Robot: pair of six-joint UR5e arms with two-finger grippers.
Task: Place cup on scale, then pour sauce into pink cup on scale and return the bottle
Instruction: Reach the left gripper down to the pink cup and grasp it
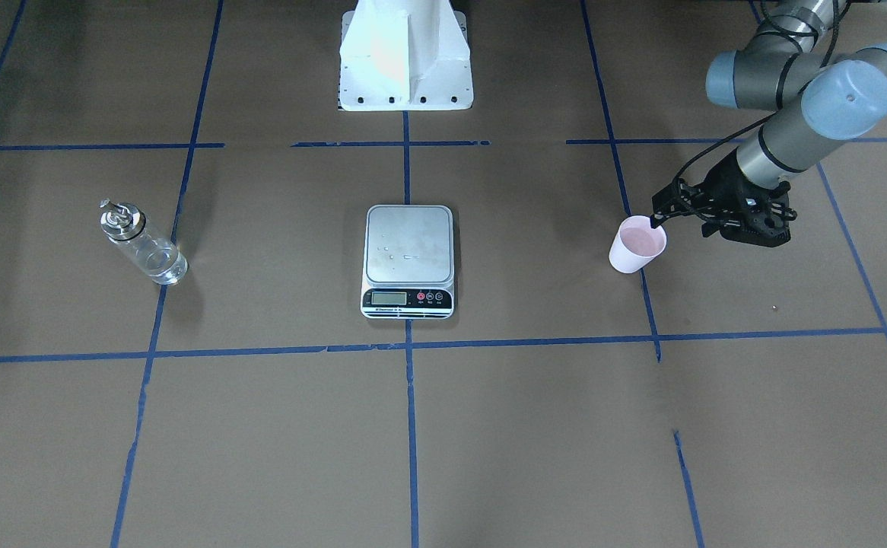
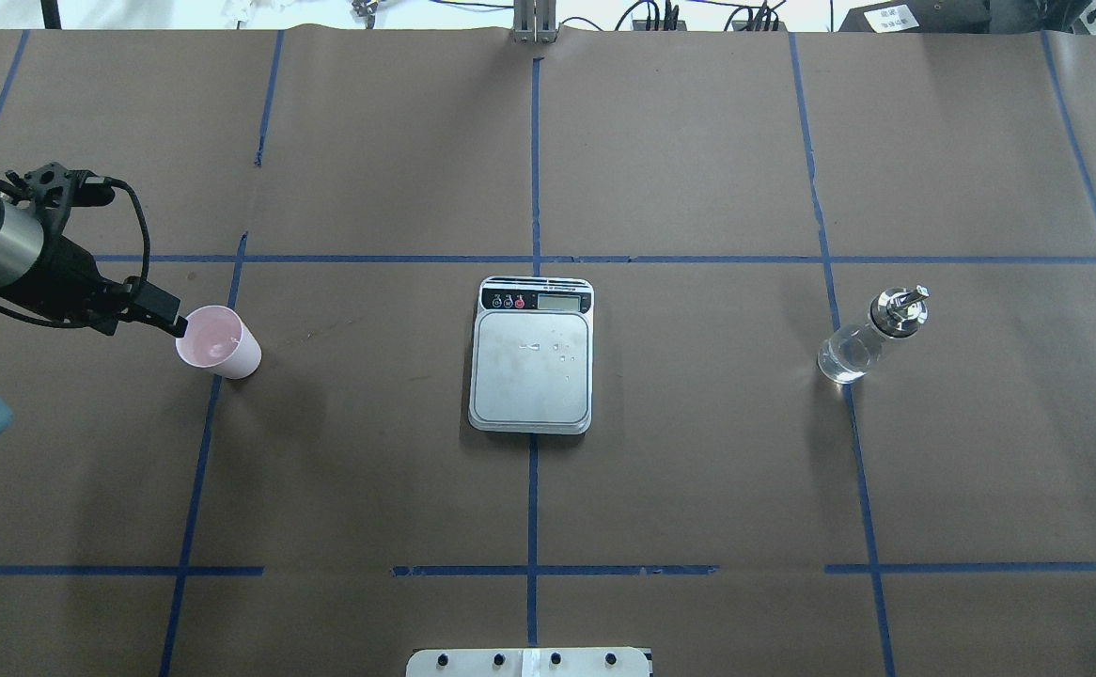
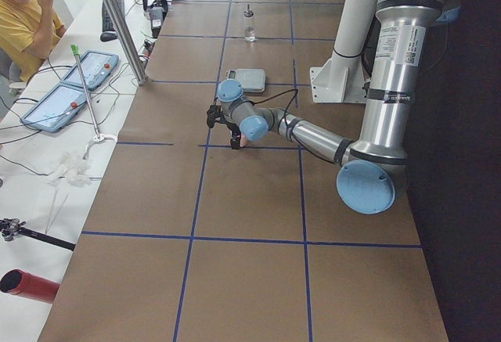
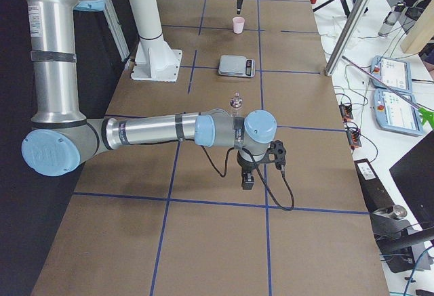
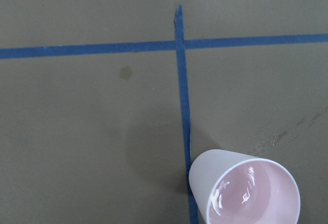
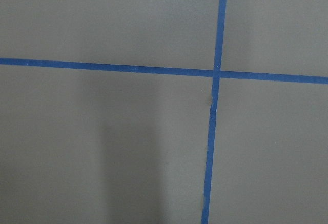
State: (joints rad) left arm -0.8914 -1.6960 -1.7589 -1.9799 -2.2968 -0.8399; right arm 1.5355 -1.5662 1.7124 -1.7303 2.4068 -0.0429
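On the table's (image 2: 680, 489) left side in the overhead view, the left gripper (image 2: 175, 325) is hovering at the rim of the cup (image 2: 219, 342), which is standing upright on a blue tape line; its fingers are apart. At the middle, the scale (image 2: 531, 354) is lying flat with nothing on its platform, display facing away from the robot. Well to the right, the bottle (image 2: 868, 337) is standing alone. The right gripper (image 4: 248, 179) is showing only in the side view, pointing down at the paper, its state unreadable.
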